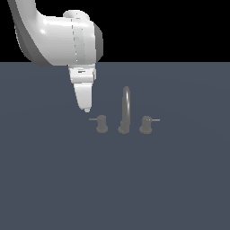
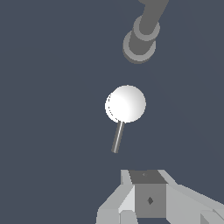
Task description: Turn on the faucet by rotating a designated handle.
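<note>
The faucet point(image 1: 125, 112) is a small grey set on the dark floor, with a tall arched spout in the middle and a knob on each side. The handle point(image 1: 102, 124) is the knob on the exterior view's left, its thin rod point(image 1: 93, 119) pointing left. My gripper point(image 1: 86, 108) hangs point down just above the rod's tip, fingers shut together with nothing between them and a small gap to the rod. In the wrist view the handle point(image 2: 127, 103) shows as a bright round cap with its rod point(image 2: 117, 137) reaching toward my gripper point(image 2: 148, 178). The spout base point(image 2: 140, 43) lies beyond.
The twin knob point(image 1: 146, 124), with its rod pointing to the exterior view's right, stands on the other side of the spout. The white arm point(image 1: 58, 38) fills the upper left of the exterior view. A flat dark grey floor point(image 1: 115, 188) spreads all around.
</note>
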Controlling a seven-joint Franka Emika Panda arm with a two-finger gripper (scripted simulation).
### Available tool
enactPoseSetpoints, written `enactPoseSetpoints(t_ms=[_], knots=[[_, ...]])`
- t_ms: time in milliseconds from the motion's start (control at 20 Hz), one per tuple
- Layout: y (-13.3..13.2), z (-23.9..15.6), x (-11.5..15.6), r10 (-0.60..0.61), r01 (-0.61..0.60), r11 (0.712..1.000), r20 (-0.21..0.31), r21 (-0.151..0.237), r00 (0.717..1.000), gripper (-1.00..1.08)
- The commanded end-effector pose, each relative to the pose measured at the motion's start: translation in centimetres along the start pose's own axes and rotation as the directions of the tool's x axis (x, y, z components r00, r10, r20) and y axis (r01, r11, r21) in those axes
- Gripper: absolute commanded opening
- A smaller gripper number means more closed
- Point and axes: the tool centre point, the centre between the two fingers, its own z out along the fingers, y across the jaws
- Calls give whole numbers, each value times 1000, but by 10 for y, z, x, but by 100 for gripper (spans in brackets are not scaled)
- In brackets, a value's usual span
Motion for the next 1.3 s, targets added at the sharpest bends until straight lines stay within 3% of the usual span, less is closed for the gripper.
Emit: enactPoseSetpoints(t_ms=[0, 600, 1250], knots=[[-12, 14, 7, 55, -55, 998, -2, 2, 998, -100], [-48, 55, 33, 221, -221, 975, 1, 5, 975, -100], [-50, 56, 34, 227, -227, 974, 3, 5, 974, -100]])
